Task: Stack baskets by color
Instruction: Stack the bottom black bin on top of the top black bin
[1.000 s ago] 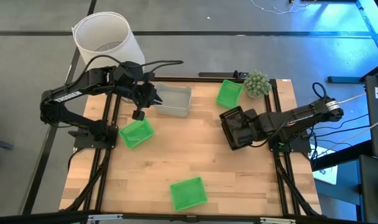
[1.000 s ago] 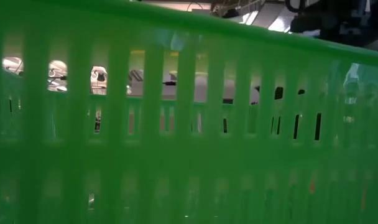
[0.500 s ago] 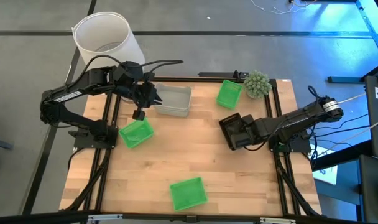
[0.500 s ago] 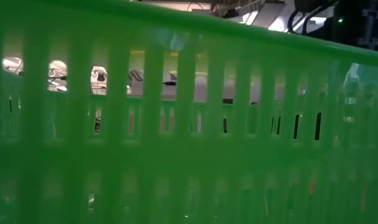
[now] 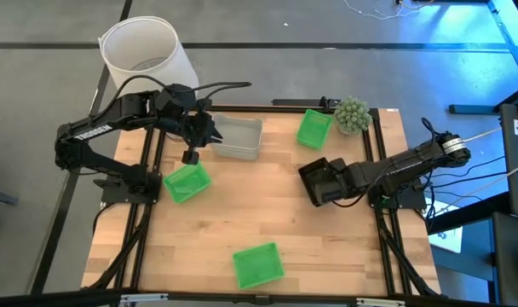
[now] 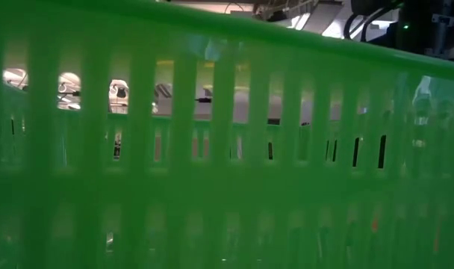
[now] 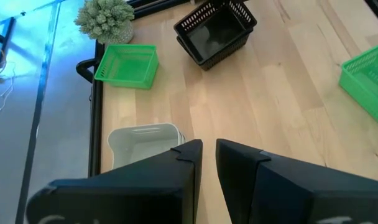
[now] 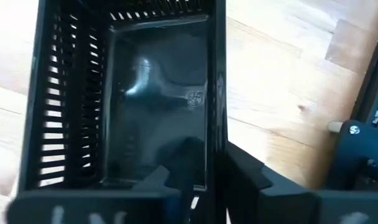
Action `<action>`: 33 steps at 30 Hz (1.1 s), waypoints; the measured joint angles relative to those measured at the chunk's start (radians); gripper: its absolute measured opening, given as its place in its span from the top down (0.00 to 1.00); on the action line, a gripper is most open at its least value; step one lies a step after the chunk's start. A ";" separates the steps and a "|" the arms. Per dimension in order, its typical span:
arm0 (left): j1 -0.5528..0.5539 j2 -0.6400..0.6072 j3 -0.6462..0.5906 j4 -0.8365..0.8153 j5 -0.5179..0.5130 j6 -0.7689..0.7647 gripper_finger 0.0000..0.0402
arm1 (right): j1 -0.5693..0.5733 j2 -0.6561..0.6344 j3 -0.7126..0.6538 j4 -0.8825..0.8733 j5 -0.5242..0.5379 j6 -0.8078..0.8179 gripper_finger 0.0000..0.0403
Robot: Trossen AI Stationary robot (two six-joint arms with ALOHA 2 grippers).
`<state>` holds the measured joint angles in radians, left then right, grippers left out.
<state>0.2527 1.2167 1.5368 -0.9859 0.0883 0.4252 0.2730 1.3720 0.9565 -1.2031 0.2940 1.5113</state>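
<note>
My right gripper has its fingers straddling the near wall of the black slotted plastic basket stack, mid-right on the wooden table; grip unclear. My left gripper, fingers narrowly apart, empty, hovers beside the translucent grey-white baskets. Three green baskets lie scattered.

Bright green slatted plastic baskets: one just beside the left hand, one well apart from both hands, one beyond the right hand. Glossy black slotted plastic basket stack at the right hand, slots showing pale. Translucent grey-white plastic baskets beside the left hand. Pale wood-grain plank bench, black frame. Fuzzy grey-green plant ball. Large white cylindrical bin. Both hands dark.
</note>
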 joint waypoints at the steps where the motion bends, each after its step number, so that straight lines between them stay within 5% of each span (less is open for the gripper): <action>1: 0.000 0.000 0.000 0.000 0.000 0.000 0.90 | -0.002 0.000 0.000 0.005 0.000 -0.001 0.80; 9: 0.000 0.000 0.000 0.000 0.000 0.000 0.90 | -0.021 0.000 0.000 0.017 -0.017 -0.011 0.74; 19: 0.000 0.000 0.000 0.000 -0.001 0.000 0.90 | -0.021 0.000 0.001 0.034 0.010 -0.055 0.97; 28: 0.000 0.000 0.000 0.000 -0.001 0.000 0.90 | -0.021 0.000 0.001 0.035 0.027 -0.060 0.96; 33: 0.000 0.000 0.000 0.000 -0.001 0.000 0.90 | -0.022 0.000 0.001 0.036 0.027 -0.054 0.84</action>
<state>0.2528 1.2167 1.5368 -0.9863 0.0872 0.4252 0.2509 1.3720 0.9577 -1.1670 0.3214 1.4574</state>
